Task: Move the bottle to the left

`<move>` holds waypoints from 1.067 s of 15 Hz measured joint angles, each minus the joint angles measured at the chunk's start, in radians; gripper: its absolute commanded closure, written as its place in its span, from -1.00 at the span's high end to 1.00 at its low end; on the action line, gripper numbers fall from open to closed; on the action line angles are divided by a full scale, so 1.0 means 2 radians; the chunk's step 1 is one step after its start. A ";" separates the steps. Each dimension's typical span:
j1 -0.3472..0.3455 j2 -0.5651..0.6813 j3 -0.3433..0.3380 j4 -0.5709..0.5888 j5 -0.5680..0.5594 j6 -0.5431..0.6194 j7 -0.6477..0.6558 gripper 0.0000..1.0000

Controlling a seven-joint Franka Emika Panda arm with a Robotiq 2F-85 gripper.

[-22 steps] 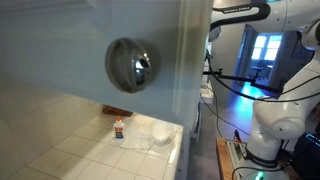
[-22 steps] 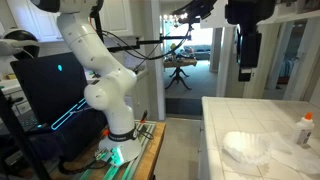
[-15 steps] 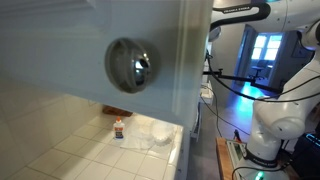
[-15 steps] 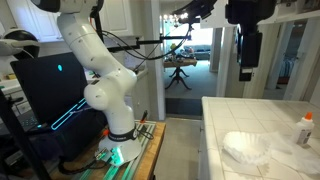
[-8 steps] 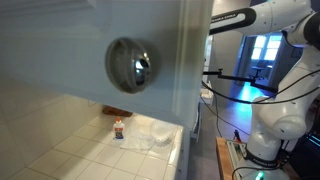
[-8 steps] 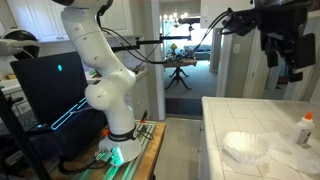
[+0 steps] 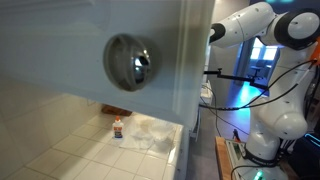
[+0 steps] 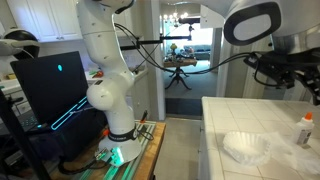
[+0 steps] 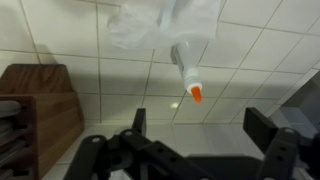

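We see our jaws spread wide and empty above the tiled desk, the bottle apart from them.

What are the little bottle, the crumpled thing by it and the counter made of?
The bottle: probably whitish plastic, with a glossy orange cap. The crumpled sheet: likely thin white paper or cloth, wrinkled and not see-through. The counter: seemingly glazed white ceramic tile, given its grout lines and soft sheen.

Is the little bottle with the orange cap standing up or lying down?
Standing up. In both exterior views the small orange-capped bottle stands on the white tiled counter, cap on top.
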 measured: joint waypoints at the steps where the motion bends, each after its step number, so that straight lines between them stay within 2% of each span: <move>1: 0.003 0.013 0.002 0.001 0.031 0.012 -0.032 1.00; 4: 0.001 0.041 0.013 0.003 0.101 0.020 -0.114 1.00; 6: -0.002 0.057 0.023 0.005 0.121 0.027 -0.153 1.00; 11: -0.004 0.099 0.042 0.006 0.126 0.066 -0.206 1.00; 16: -0.004 0.114 0.045 0.008 0.126 0.077 -0.215 1.00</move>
